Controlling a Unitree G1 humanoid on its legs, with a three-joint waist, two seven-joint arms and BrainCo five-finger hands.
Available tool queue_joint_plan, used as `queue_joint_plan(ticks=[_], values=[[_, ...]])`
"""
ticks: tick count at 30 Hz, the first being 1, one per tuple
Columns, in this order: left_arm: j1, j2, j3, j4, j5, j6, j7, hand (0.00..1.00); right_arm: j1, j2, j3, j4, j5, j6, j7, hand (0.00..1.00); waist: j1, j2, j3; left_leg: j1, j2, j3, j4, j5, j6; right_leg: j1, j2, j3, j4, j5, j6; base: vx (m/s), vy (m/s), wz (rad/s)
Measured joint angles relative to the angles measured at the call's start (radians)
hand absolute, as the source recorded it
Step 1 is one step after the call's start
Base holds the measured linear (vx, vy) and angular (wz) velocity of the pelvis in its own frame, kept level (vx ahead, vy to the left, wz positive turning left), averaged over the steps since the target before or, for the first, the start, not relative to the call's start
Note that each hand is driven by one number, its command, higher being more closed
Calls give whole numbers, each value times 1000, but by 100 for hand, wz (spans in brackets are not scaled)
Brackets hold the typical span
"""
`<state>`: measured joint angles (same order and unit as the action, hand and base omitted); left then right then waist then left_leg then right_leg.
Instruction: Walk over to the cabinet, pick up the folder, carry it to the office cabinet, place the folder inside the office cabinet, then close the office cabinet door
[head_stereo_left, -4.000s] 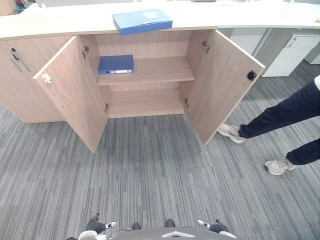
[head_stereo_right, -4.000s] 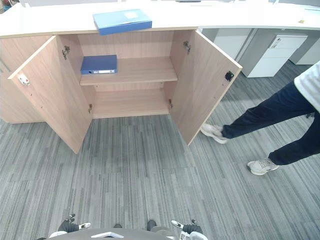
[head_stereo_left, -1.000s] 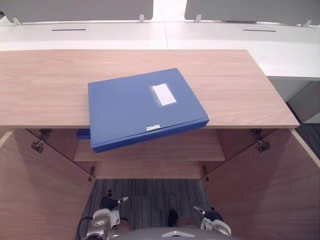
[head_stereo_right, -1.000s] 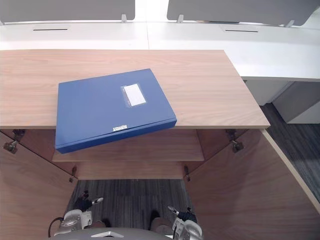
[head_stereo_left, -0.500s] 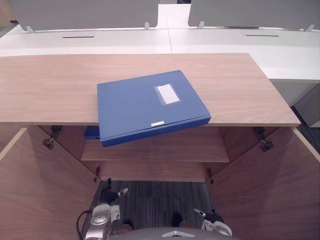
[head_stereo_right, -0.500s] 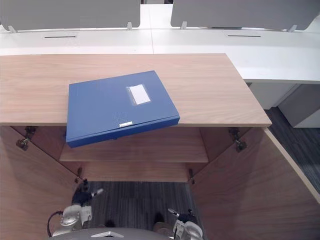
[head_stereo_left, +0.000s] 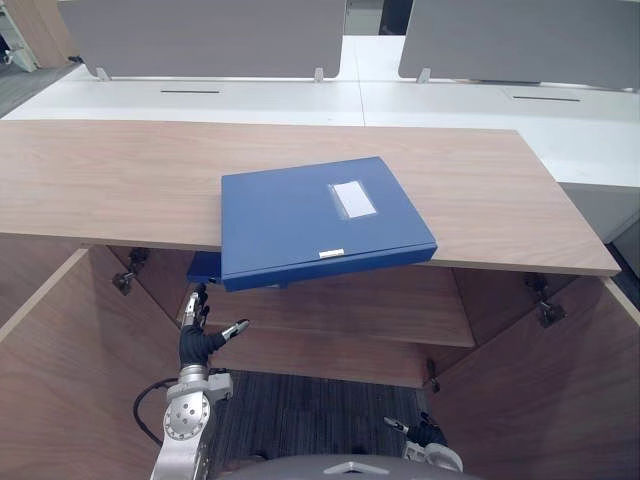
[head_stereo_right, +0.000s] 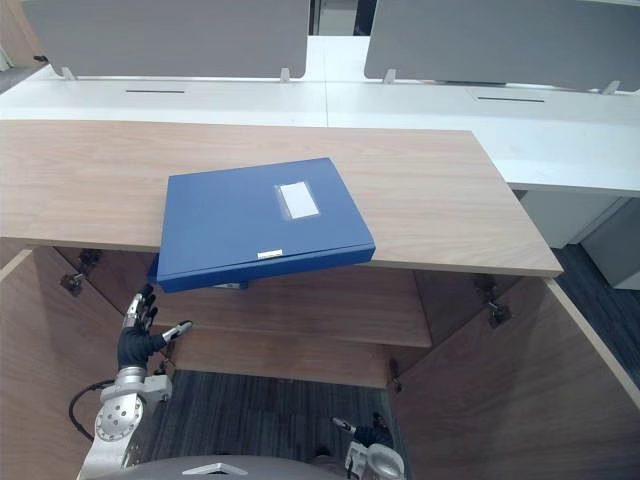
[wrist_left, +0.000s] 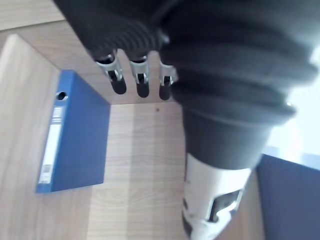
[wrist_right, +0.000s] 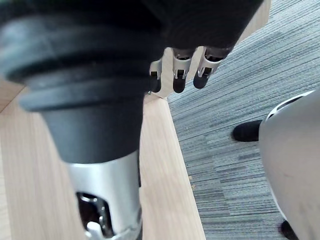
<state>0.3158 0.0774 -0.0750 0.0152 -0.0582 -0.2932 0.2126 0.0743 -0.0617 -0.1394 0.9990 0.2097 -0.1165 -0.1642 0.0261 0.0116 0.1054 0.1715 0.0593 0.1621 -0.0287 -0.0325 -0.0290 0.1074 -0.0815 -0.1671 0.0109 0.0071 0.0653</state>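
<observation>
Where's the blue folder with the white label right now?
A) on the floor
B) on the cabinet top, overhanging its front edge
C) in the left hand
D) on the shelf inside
B: the folder lies flat on the cabinet top, its near edge past the front, and the left hand below it is open, holding nothing.

No text can be read. Folder (head_stereo_left: 320, 220): white label (head_stereo_left: 352, 199) on the cover, nothing readable on it; small white tag (head_stereo_left: 331, 253) on the front edge, print too small. Binder (wrist_left: 75, 135) on the shelf (wrist_left: 142, 150): white spine label (wrist_left: 50, 155), print unreadable.
</observation>
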Motion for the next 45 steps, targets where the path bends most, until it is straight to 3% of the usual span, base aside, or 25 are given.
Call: queue_joint_plan(ticks=[5,12,21,45], values=[[21,7,-9,-99,86,-23,26,0,2,-7,21,4,0,-10,0,0,-1,1,-1,19,0,-1,-12,9,1,14,0,-2,1,0,0,-46,-9,1],[31,79,-15,-240,208,-44,49,0,2,-20,61,27,-1,-11,1,0,-2,2,-7,41,1,-1,-14,9,0,39,0,-2,-4,-5,2,-26,-5,0],[30,93,-2,-281,390,-46,154,0,-2,-31,99,40,-1,-17,2,0,-5,10,-22,45,1,0,-26,10,-1,47,1,-2,-16,-6,-1,-8,-1,0],[-16,228,-126,-433,730,-42,152,0,-7,-42,158,48,0,-28,12,0,-25,11,-44,59,0,3,-47,10,-1,56,5,-2,-36,0,4,2,0,0]])
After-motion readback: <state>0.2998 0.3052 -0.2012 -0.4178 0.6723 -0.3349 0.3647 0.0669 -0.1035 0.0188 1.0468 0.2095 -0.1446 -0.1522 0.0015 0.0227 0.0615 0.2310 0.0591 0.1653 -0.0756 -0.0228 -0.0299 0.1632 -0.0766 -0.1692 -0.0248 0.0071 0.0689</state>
